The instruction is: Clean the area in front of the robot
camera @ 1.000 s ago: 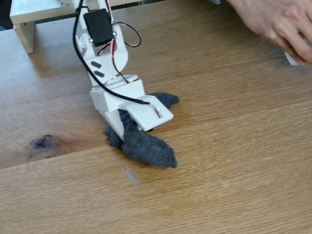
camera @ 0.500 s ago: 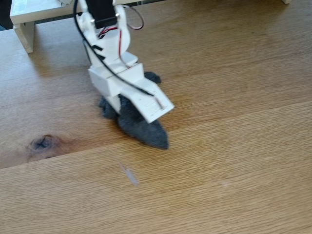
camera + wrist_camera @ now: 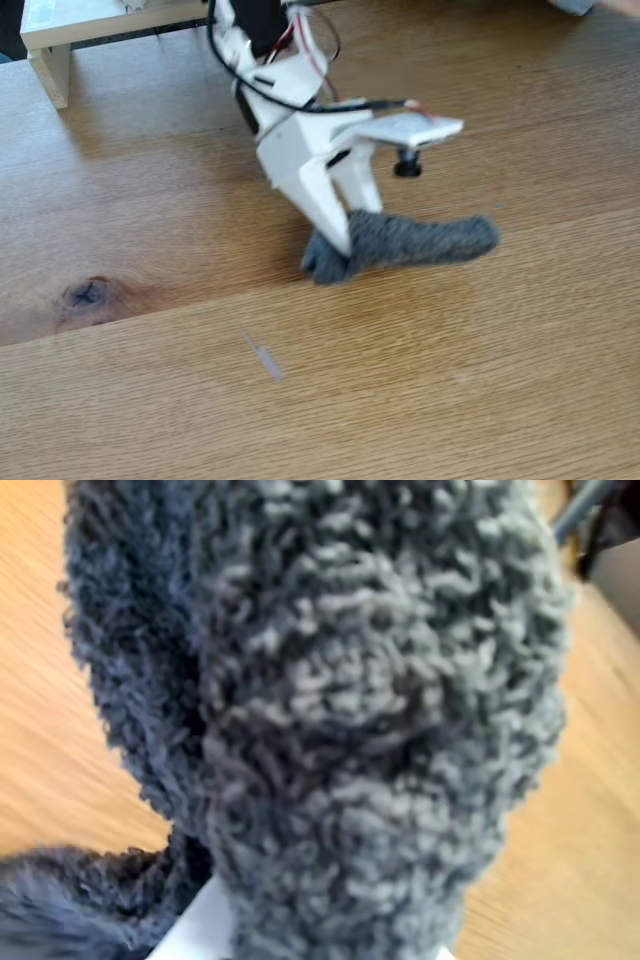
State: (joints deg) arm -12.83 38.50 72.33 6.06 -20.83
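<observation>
— Where does the fixed view stand?
— Above the table (image 3: 520, 380), looking down at a slant toward twelve o'clock, fairly near. The arm (image 3: 300, 150) comes in from about twelve, a shelf (image 3: 60, 30) sits at eleven, a knot (image 3: 88, 293) at nine.
— And the wrist view?
— It rides on the arm and looks along the gripper, very close: a grey cloth (image 3: 340, 710) covers most of it, out of focus, with table (image 3: 40, 720) showing at nine and at four o'clock.
— What do the two share?
— The cloth (image 3: 420, 240), which sits near the middle of the fixed view, and the wood around it.
</observation>
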